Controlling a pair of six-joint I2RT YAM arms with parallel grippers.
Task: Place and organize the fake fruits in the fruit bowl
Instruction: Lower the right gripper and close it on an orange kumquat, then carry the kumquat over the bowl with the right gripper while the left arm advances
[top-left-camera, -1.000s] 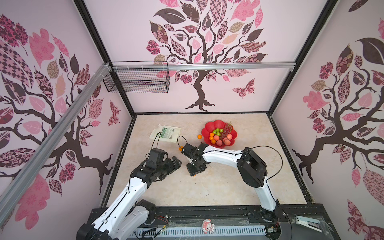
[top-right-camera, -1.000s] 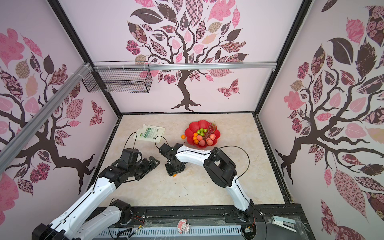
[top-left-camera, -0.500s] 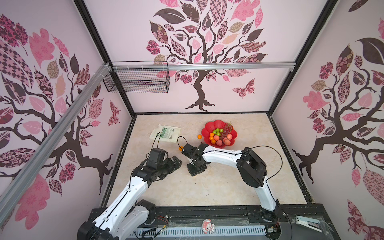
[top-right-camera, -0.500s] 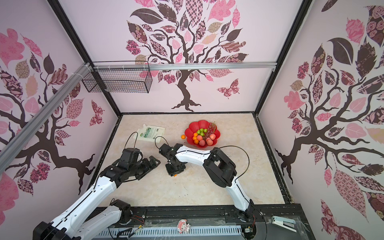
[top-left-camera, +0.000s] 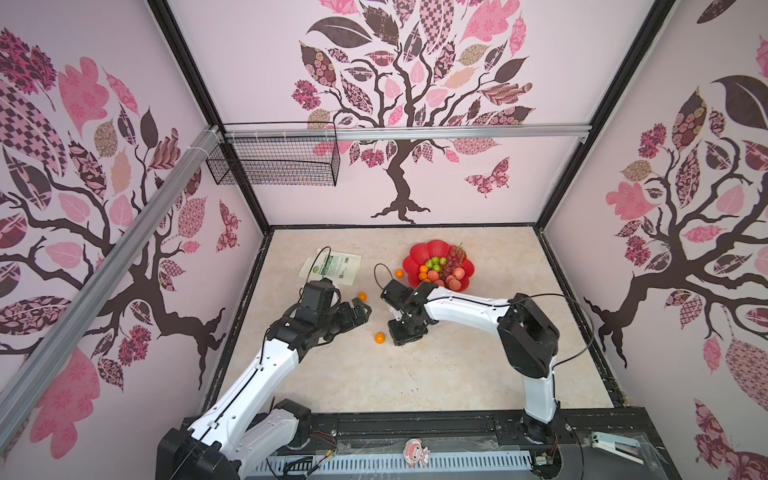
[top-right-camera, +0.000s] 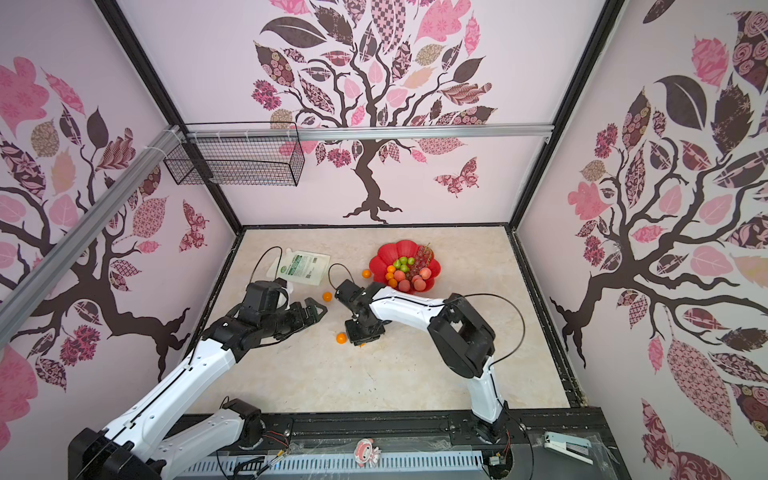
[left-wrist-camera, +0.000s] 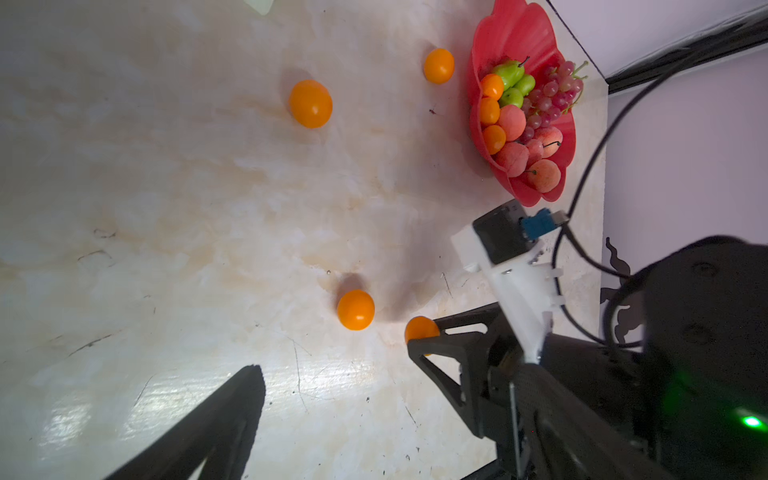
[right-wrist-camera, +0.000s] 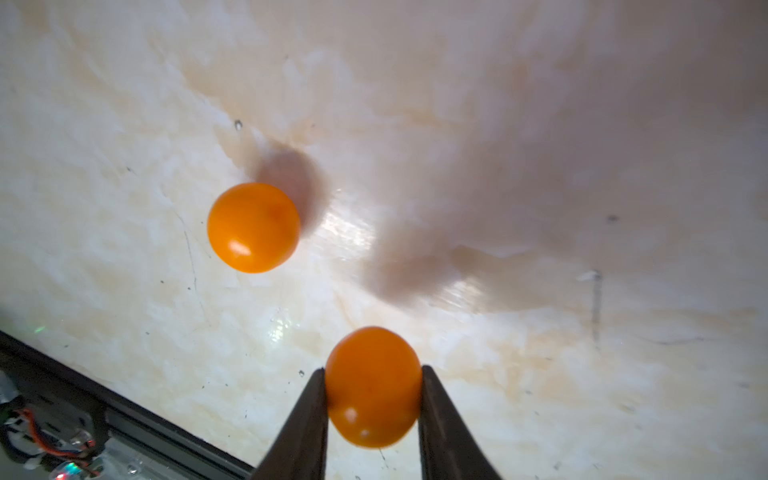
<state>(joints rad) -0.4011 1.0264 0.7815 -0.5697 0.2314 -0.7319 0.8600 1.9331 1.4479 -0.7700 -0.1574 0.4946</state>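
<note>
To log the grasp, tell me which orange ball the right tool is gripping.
The ball clamped in the right tool; the other three loose balls lie free, untouched.

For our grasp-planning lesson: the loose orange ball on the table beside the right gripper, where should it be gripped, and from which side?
Pinch the loose ball across its widest middle, coming straight down from above. It is round, so an off-centre pinch would probably squirt it away; it sits alone on the flat table, apart from the held ball in the right gripper.
</note>
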